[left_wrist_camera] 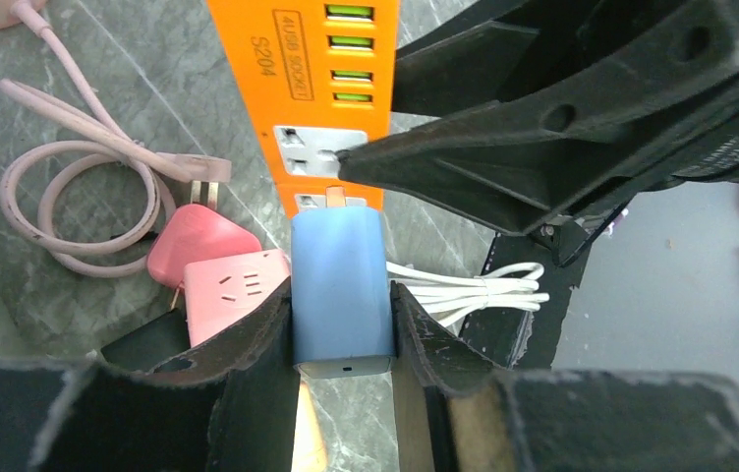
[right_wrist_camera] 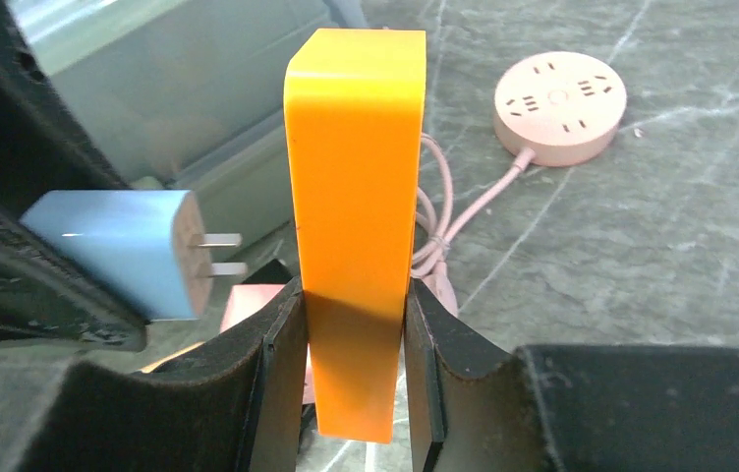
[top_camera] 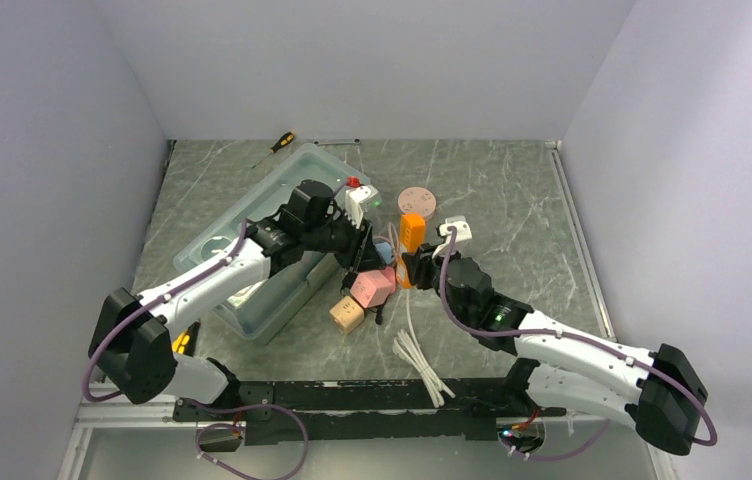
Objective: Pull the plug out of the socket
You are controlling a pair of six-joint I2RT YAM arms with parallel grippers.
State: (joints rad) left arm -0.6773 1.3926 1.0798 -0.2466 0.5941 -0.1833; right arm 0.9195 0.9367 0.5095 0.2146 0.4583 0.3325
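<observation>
Left wrist view: we note the left gripper (left_wrist_camera: 341,324) clamped on the blue plug (left_wrist_camera: 338,265), one finger pressed to each flank. In the right wrist view its two metal prongs (right_wrist_camera: 218,239) show bare, pointing at the orange socket strip (right_wrist_camera: 356,147) but apart from its face; the plug sits out of the socket, just beside it. The right gripper (right_wrist_camera: 354,315) pinches the strip's near end between both pads. On the marbled table (right_wrist_camera: 641,256), a pink cube adapter (left_wrist_camera: 238,290) lies left of the plug and a white cable bundle (left_wrist_camera: 474,293) right of it. A round pink socket (right_wrist_camera: 560,106) rests farther off.
</observation>
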